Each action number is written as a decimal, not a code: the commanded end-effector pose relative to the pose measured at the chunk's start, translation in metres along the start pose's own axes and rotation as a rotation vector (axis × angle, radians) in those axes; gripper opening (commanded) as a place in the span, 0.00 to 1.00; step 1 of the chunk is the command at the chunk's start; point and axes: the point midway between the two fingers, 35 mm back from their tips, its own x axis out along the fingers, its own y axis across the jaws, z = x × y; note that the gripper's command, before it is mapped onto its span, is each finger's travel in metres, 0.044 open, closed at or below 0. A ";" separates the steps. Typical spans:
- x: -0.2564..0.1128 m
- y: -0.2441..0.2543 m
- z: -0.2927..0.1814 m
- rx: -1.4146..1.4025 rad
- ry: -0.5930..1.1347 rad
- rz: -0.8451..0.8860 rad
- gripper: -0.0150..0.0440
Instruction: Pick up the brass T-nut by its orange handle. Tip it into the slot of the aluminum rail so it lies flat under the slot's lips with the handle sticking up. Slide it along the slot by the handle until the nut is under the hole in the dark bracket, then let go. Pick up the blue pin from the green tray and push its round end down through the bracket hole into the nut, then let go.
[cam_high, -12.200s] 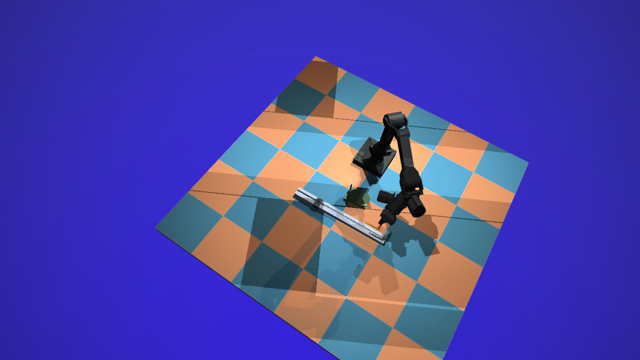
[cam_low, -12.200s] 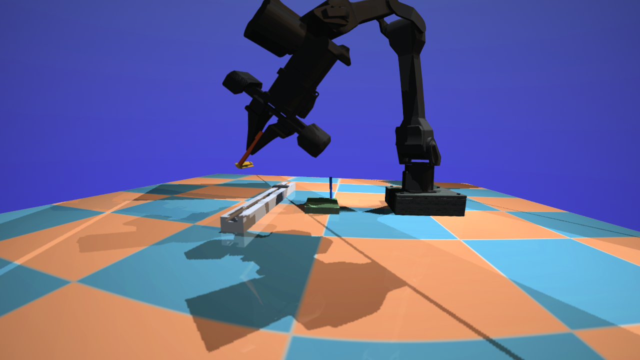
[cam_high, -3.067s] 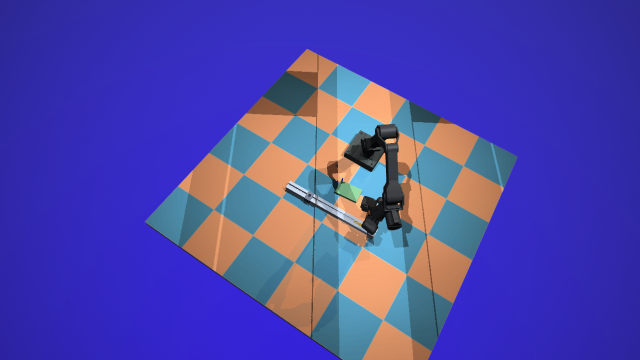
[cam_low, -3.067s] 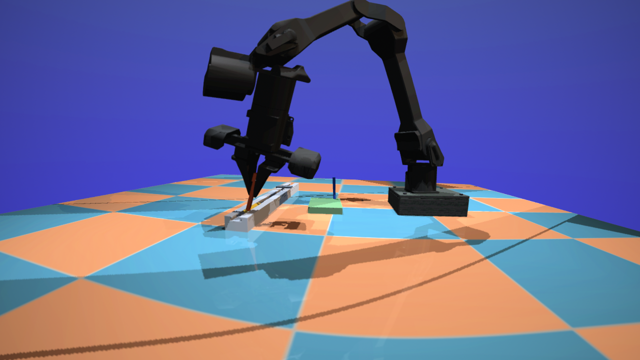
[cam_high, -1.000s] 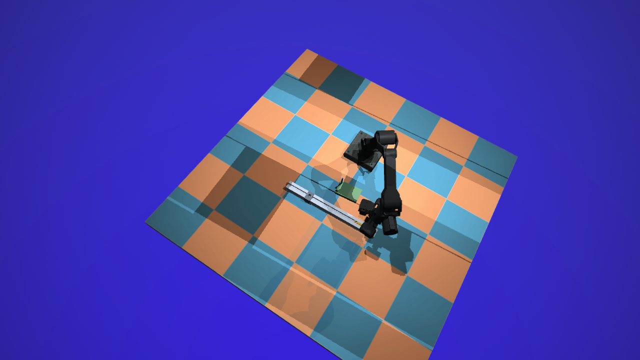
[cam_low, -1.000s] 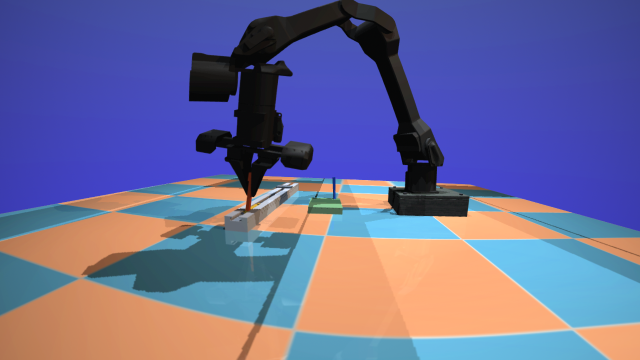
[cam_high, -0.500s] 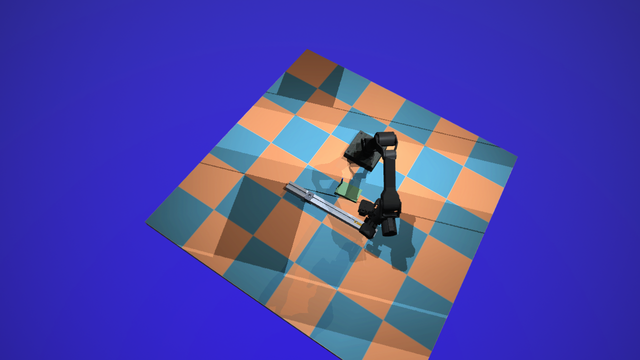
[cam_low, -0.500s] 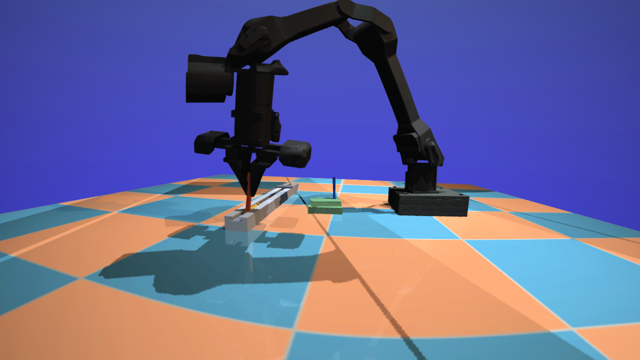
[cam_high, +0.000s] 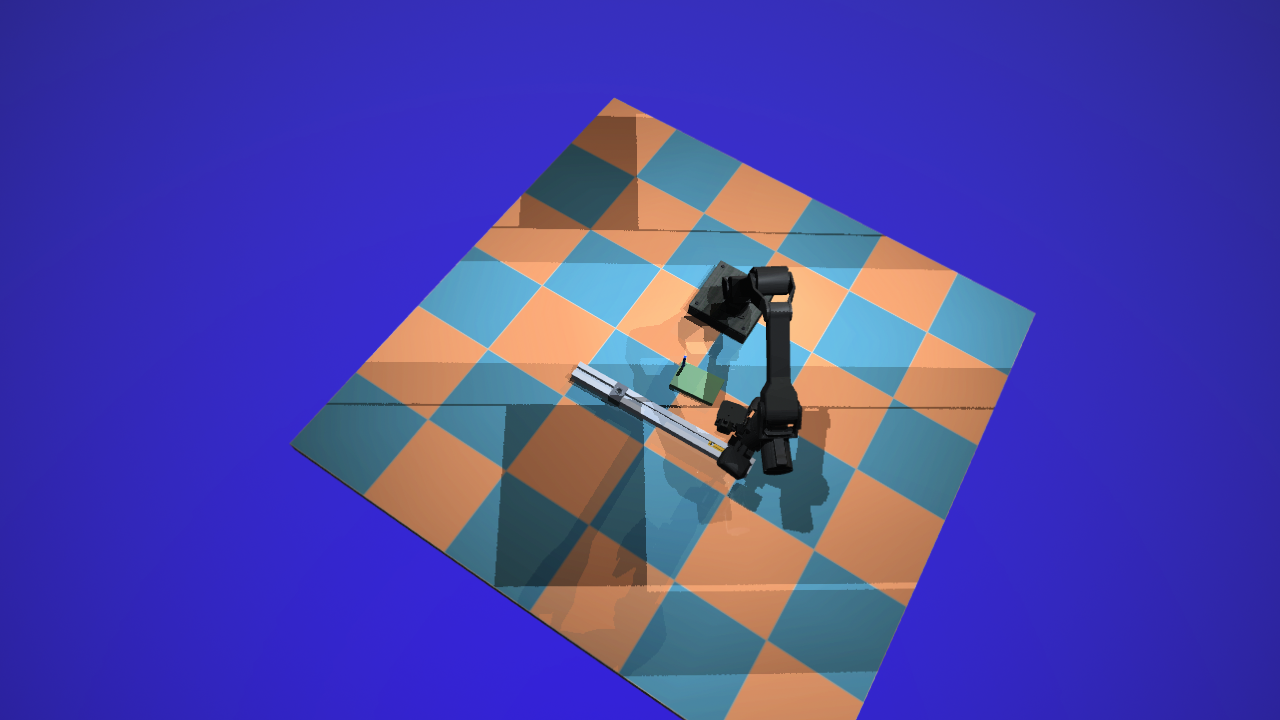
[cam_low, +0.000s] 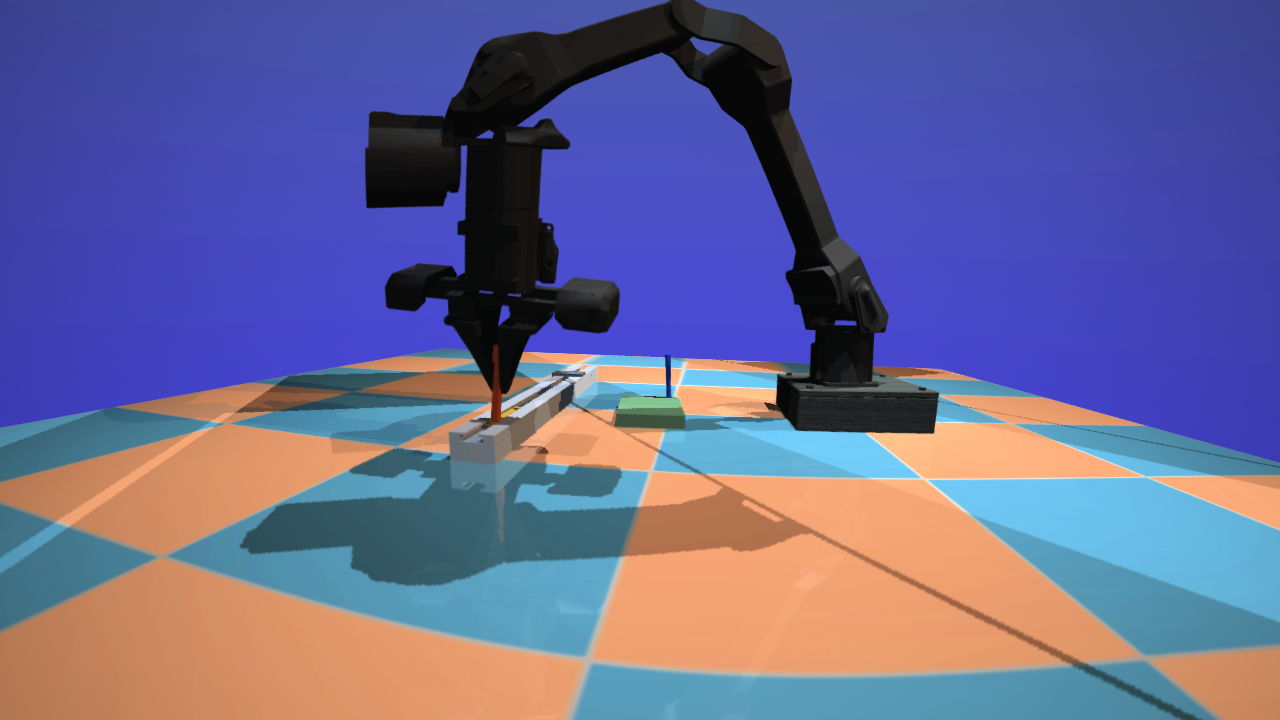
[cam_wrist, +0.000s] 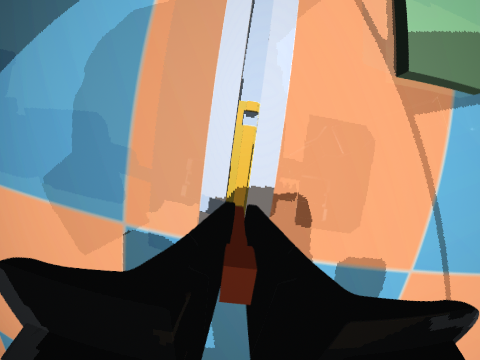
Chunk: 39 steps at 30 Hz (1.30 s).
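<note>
End effector, pinching the orange handle, which stands upright. Brass T-nut, at the aluminum rail's near end in the exterior view, along the slot; seating depth indeterminate. Blue pin, upright at the green tray. No legible writing.

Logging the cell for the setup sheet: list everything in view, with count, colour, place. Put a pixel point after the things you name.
rail (cam_high: 666, 422) (cam_low: 478, 446) (cam_wrist: 217, 125): 1, silver, on the checkered surface
bracket (cam_high: 618, 392) (cam_low: 569, 372): 1, dark, across the rail, toward its far end from the arm's grip
T-nut (cam_high: 716, 445) (cam_wrist: 243, 150): 1, brass, at the rail's slot
handle (cam_low: 496, 385) (cam_wrist: 237, 285): 1, orange, upright, in the end effector
tray (cam_high: 697, 383) (cam_low: 649, 412) (cam_wrist: 442, 50): 1, green, beside the rail
pin (cam_low: 667, 376): 1, blue, upright in the tray
arm (cam_high: 778, 353) (cam_low: 617, 42): 1, black
end effector (cam_low: 501, 380) (cam_wrist: 239, 212): 1, black, shut on the handle
</note>
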 end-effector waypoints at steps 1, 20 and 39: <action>-0.002 0.002 -0.001 -0.006 0.005 -0.006 0.00; -0.001 0.004 -0.001 -0.014 0.005 -0.038 0.00; 0.001 0.005 0.005 -0.018 0.002 -0.058 0.00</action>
